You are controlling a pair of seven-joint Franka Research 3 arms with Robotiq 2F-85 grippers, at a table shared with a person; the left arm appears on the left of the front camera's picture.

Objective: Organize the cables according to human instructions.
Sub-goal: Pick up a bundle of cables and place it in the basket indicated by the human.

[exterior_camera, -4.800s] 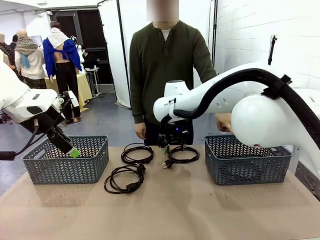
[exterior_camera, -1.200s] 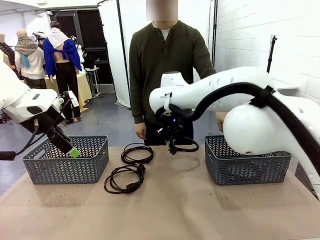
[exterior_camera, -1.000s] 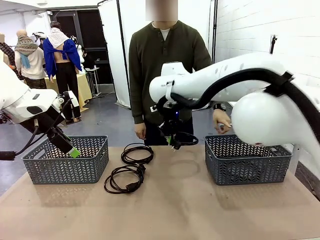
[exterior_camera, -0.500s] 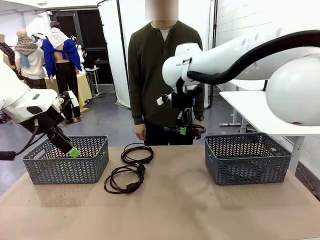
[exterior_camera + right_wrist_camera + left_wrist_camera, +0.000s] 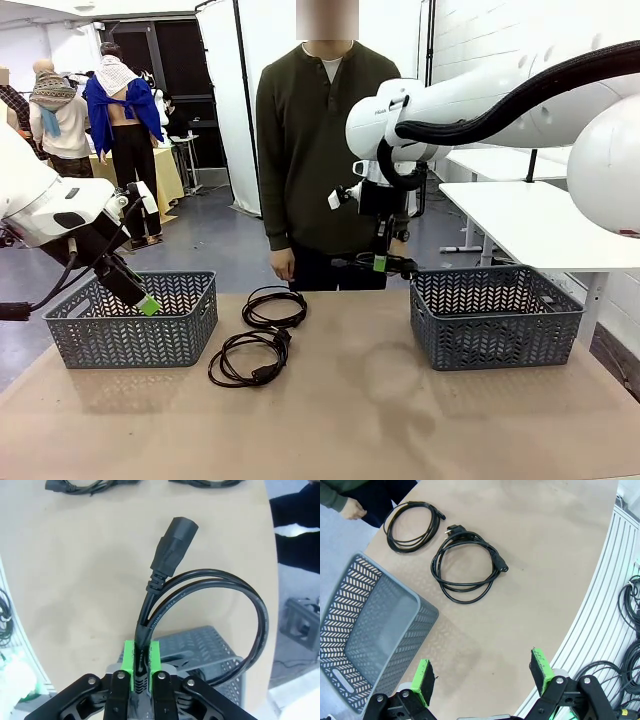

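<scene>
Two black coiled cables lie on the table, one [image 5: 274, 305] nearer the person and one [image 5: 250, 358] in front of it; the left wrist view shows them as a smaller coil [image 5: 414, 525] and a larger coil [image 5: 467, 565]. My right gripper [image 5: 381, 263] hangs just left of the right basket [image 5: 495, 322], shut on a third cable [image 5: 392, 264]. In the right wrist view the green pads [image 5: 131, 662] pinch that cord, and its plug [image 5: 173, 542] sticks out ahead. My left gripper [image 5: 142, 299] stands open beside the left basket [image 5: 130, 332], nothing between its fingers [image 5: 422, 679].
The person stands at the far edge of the table, one hand [image 5: 281, 263] hanging near the table's back edge. In the left wrist view, a grey basket [image 5: 367, 640] sits at lower left, with bare brown table between it and the cables. More cords hang off the table's side [image 5: 630, 600].
My right gripper has risen and carried the cable to the right, from mid-table to just short of the right basket's left rim. The left arm has not moved.
</scene>
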